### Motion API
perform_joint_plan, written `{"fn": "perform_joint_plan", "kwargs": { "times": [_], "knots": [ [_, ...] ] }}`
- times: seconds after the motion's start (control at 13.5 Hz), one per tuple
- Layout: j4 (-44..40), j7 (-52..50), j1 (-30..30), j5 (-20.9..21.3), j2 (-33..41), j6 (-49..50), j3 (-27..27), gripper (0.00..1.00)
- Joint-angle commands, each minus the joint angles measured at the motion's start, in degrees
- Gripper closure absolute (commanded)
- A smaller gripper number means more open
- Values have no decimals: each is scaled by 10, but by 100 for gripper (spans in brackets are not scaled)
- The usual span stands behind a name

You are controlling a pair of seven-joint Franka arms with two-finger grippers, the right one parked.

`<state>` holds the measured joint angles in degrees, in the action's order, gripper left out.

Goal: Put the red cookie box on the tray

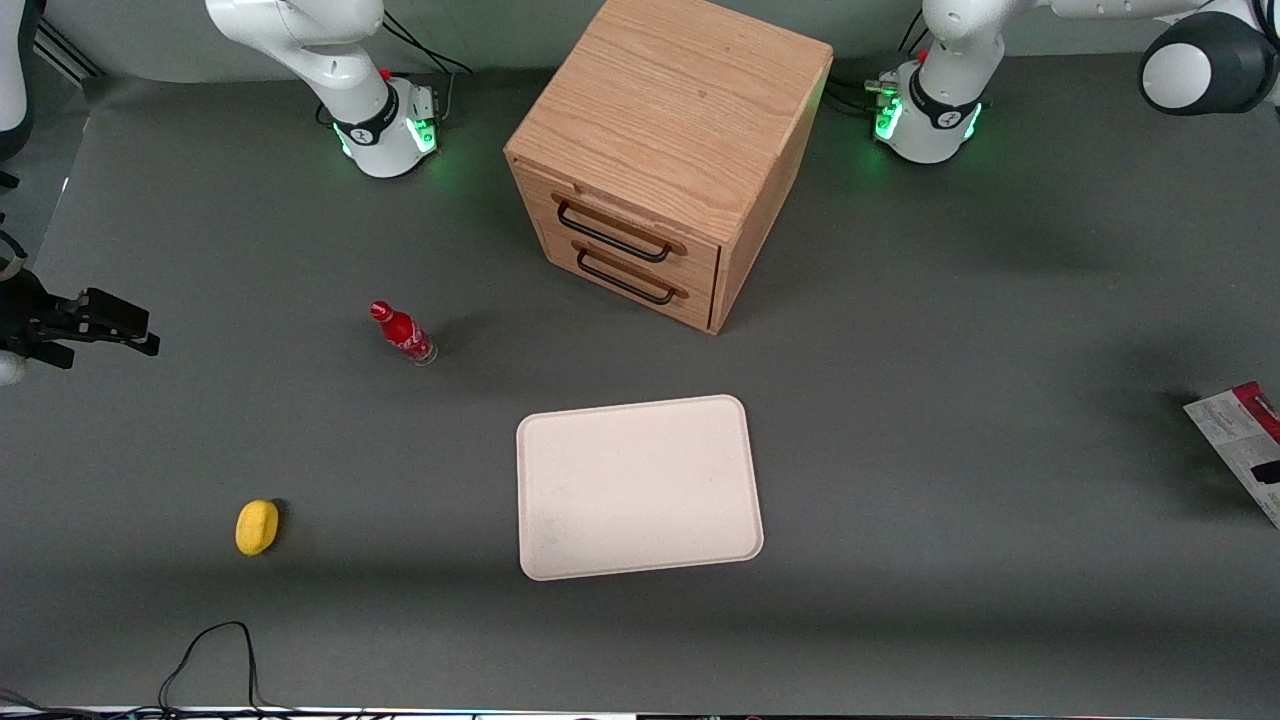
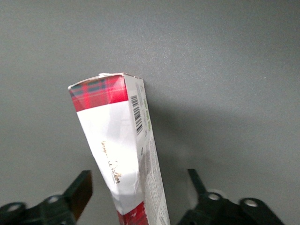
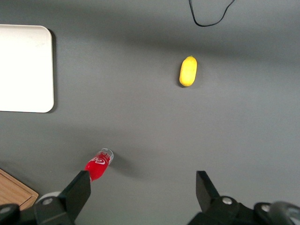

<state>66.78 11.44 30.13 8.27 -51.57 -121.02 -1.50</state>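
**Grey surface, cookie box at the working arm's end**

A black cable [image 1: 205,655] loops on the surface [image 1: 950,520] at the edge nearest the front camera. The surface is a plain dark grey sheet, matte, with soft shadows across it. Just farther in, toward the parked arm's end, lies a small yellow object [image 1: 257,526]. The tray [image 1: 638,487] sits flat near the middle, pale cream with rounded corners and a low rim, and nothing lies on it. A small red bottle [image 1: 402,333] stands farther from the camera than the tray, toward the parked arm's end. A wooden cabinet [image 1: 668,150] with two drawers and dark handles stands farther still, turned at an angle, between the two white arm bases with their green lights.

The red cookie box [image 1: 1240,440] shows at the working arm's end of the surface, cut off by the edge of the front view and well apart from the tray. In the left wrist view the red cookie box [image 2: 119,154] shows a red tartan end, a white face and a barcode on its side. The tool [image 2: 138,201] is right at the box, with its dark fingers [image 2: 79,192] spread apart on either side of it and not touching it.
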Motion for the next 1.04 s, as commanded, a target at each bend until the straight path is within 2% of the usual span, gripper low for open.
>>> {"fn": "perform_joint_plan", "kwargs": {
  "times": [0.0,0.22,0.3,0.74,0.96],
  "knots": [
    [-3,-3,-2,5,-6,3,5,40],
    [-1,-11,-2,1,-5,8,5,97],
    [2,-23,-2,-1,-5,9,5,100],
    [6,-27,3,-1,11,17,4,100],
    [5,-27,-4,-1,43,86,4,100]
  ]
}}
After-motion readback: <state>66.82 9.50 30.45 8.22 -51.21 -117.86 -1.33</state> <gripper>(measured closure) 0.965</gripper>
